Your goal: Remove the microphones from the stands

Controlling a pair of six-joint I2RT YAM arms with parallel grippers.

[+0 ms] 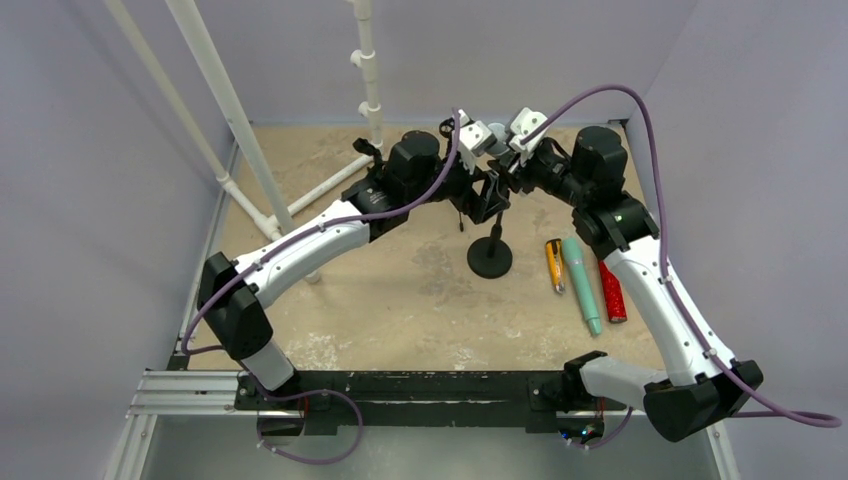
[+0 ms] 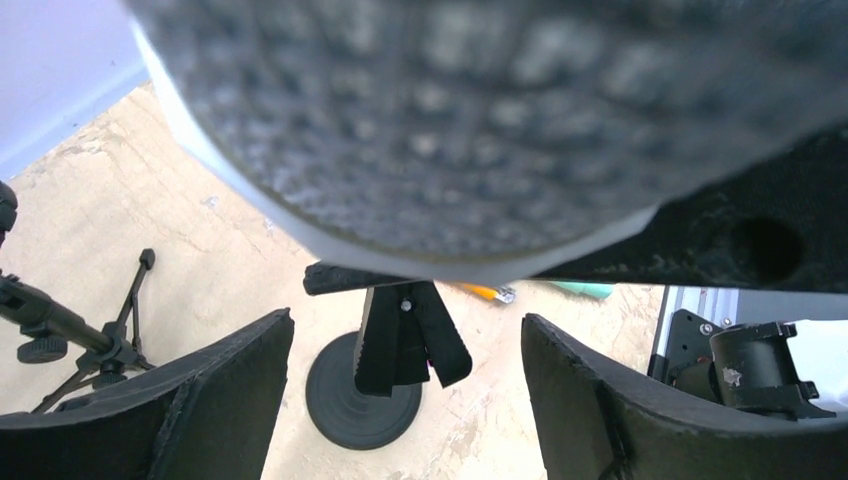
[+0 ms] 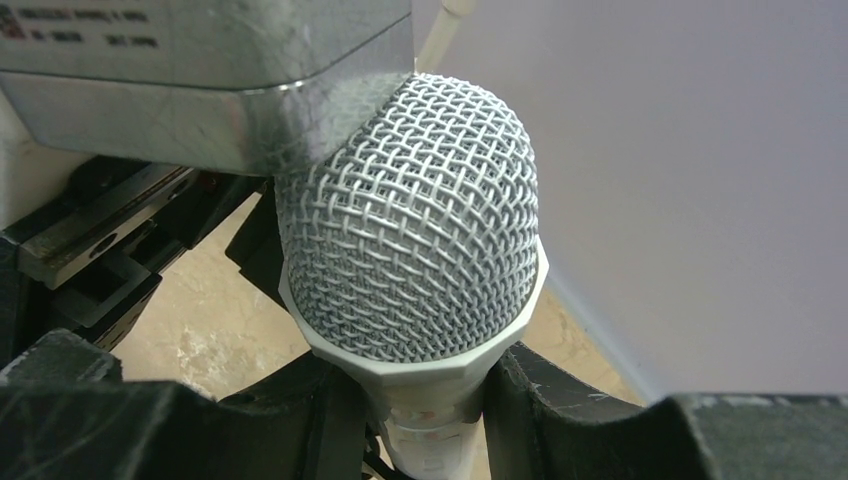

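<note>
1. Sandy, scuffed tabletop; lavender walls on 3 sides; white PVC pipe frame at the rear left.
2. Round-based microphone stand mid-table; silver mesh-headed microphone up above its clip, near the back wall.
3. Right gripper clamped on the microphone's neck; left gripper spread wide, gripping nothing.
4. Orange utility knife, teal tube and red glitter tube right of the stand, beside the right arm; small black tripod left of it; widest stretch of tabletop toward the front.
</note>
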